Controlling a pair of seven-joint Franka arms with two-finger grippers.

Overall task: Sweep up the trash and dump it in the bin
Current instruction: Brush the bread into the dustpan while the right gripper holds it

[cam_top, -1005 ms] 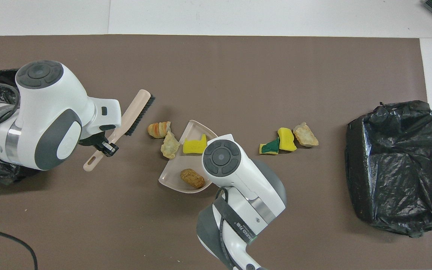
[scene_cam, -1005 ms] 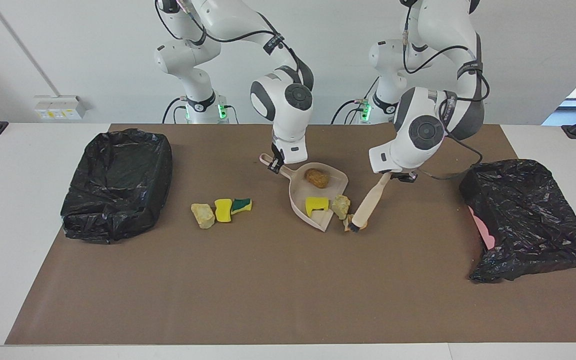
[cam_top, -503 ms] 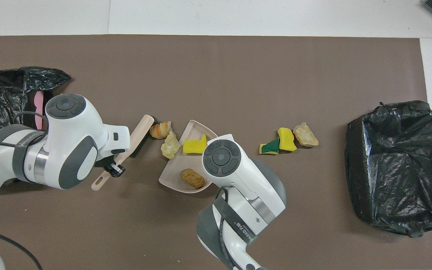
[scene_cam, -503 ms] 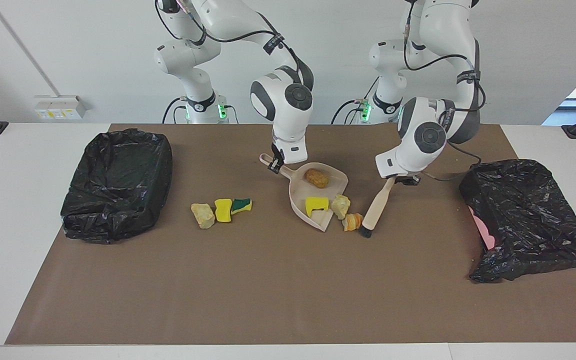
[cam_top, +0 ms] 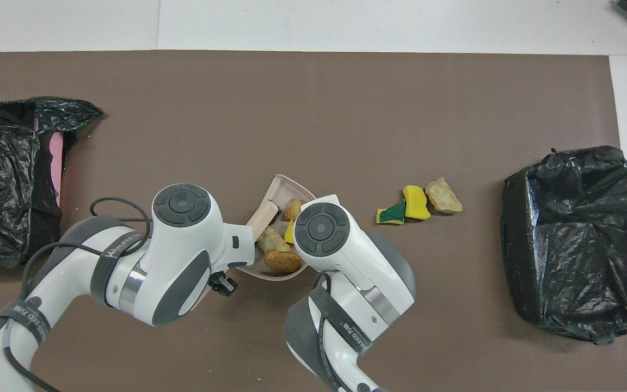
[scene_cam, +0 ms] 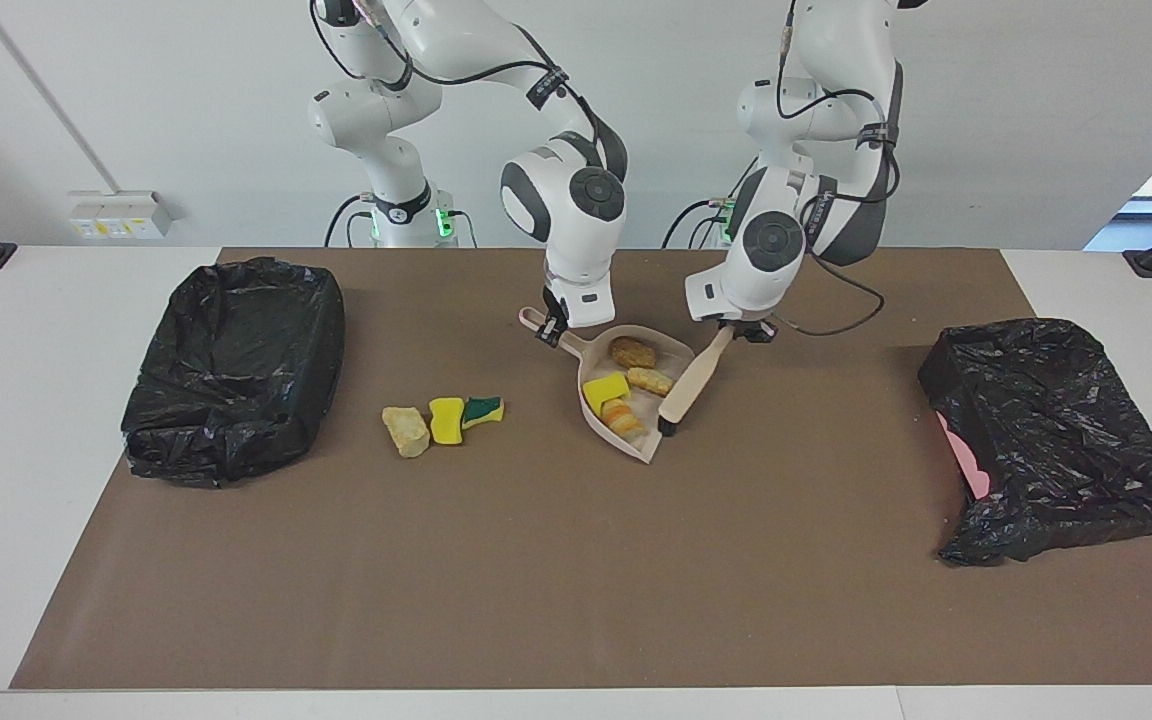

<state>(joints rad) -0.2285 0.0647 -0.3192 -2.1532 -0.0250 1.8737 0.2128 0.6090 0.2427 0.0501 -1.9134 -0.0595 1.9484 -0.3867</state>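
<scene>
Brown worktop [scene_cam: 556, 560]: three trash scraps [scene_cam: 444, 420] are left beside dustpan [scene_cam: 626, 440], toward right arm's end; right gripper [scene_cam: 548, 330] fingers are clamped on its handle, left gripper [scene_cam: 736, 330] fingers on brush [scene_cam: 688, 385].

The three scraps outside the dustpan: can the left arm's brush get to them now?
Probably not yet. The dustpan and right gripper sit between the brush and those three scraps.

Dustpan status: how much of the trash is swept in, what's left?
Done: four scraps lie in the dustpan. In hand: the right pincer is shut on the dustpan's handle, and the left pincer is shut on the brush, its head at the pan's open edge. Left: three scraps lie on the mat toward the right arm's end, beside the black-lined bin. Nothing is dumped yet.
</scene>
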